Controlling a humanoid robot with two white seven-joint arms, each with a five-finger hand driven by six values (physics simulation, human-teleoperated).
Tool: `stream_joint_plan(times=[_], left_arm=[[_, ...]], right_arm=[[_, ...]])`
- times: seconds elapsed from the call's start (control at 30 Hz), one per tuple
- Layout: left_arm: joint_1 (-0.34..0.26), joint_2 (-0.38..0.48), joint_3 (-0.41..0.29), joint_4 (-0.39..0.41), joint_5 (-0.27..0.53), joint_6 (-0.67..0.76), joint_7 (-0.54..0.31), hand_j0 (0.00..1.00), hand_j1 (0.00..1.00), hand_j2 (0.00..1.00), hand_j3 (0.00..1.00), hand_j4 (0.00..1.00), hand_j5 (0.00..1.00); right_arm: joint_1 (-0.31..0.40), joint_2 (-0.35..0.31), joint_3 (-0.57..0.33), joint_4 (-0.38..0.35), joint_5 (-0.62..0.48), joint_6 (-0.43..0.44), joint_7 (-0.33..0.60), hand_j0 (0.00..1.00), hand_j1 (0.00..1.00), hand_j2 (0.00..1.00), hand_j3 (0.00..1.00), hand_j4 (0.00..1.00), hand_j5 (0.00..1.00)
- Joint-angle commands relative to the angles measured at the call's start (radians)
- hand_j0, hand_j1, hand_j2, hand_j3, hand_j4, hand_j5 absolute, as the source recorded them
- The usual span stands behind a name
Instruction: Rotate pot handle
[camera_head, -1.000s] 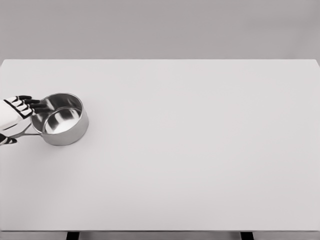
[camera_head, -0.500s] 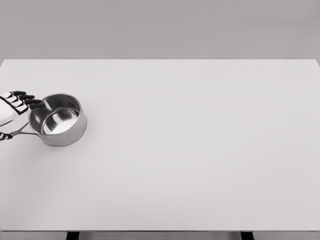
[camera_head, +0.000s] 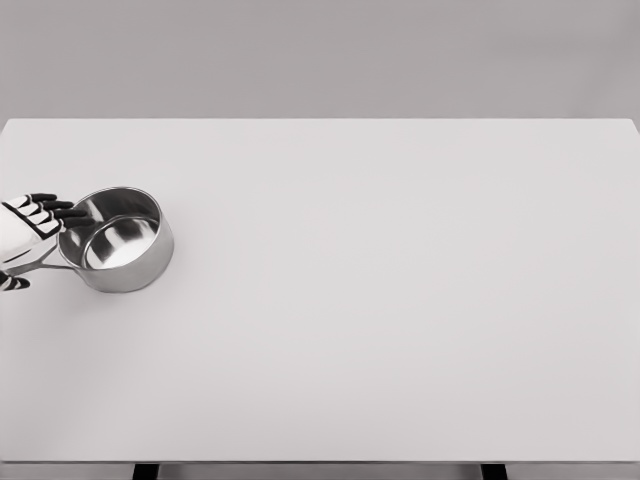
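With my left hand (camera_head: 25, 232) open at the handle (camera_head: 38, 264) of the pot (camera_head: 116, 240) near the table's (camera_head: 400, 300) left edge, I should swing slowly, keeping the base flat.

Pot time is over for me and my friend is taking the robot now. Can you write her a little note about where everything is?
Left hand: at the table's left edge, fingers reaching to the pot's rim, thumb below the handle. A firm grip cannot be confirmed.
Right hand: not in view.
Pot: upright on the table, far left side, and it looks empty. Its handle points left toward the hand.
Done: hand has reached the pot handle.
Left: turn the pot so the handle swings around, then let go.
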Motion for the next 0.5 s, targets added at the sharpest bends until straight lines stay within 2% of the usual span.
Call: stream_joint_plan(times=[0.0,0.47], left_arm=[[0.0,-0.003,0.0,0.006,0.003,0.001,0.0,1.0,1.0,1.0,1.0,1.0,1.0],[-0.012,-0.02,0.002,0.077,-0.003,0.001,0.0,1.0,1.0,1.0,1.0,1.0,1.0]], right_arm=[[0.0,0.0,0.0,0.0,0.0,0.001,0.001,1.0,1.0,1.0,1.0,1.0,1.0],[0.0,0.0,0.0,0.0,0.0,0.001,0.001,1.0,1.0,1.0,1.0,1.0,1.0]])
